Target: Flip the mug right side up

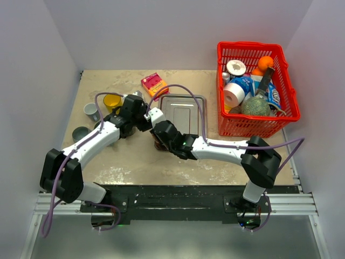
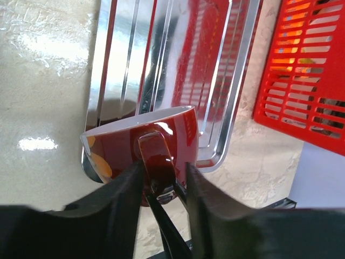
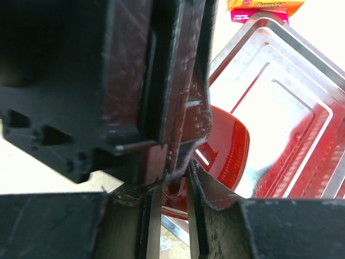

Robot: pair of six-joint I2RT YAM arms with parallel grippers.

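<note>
The only writing we find is on the pink-and-yellow box (image 1: pixel 154 83) behind the tray (image 1: pixel 183 96). The right wrist view catches its edge, but the letters are too blurred to read. The packets in the red basket (image 1: pixel 253 125) carry print that is too small to make out.

The mug (image 2: pixel 129 143) sits at the tray's near-left corner, where both arms meet. It is glossy red outside and white inside, and it is tilted with its rim slanting up. The left claw (image 2: pixel 164 171) is closing on its looped handle, with a black finger on each side. The right claw (image 3: pixel 167 199) is drawn narrow right beside the left one, with worn grey pads. We cannot tell whether it pinches the mug.

The tray is polished steel, a ribbed rectangle with rounded corners, and it mirrors the basket's red lattice. The basket stands just beside its right edge. A yellow cup (image 1: pixel 111 101), a grey cup (image 1: pixel 90 110) and a dark round dish (image 1: pixel 81 132) crowd the left arm's outer side. The mottled beige table (image 1: pixel 129 168) lies bare in front of the tray, toward the arm bases.
</note>
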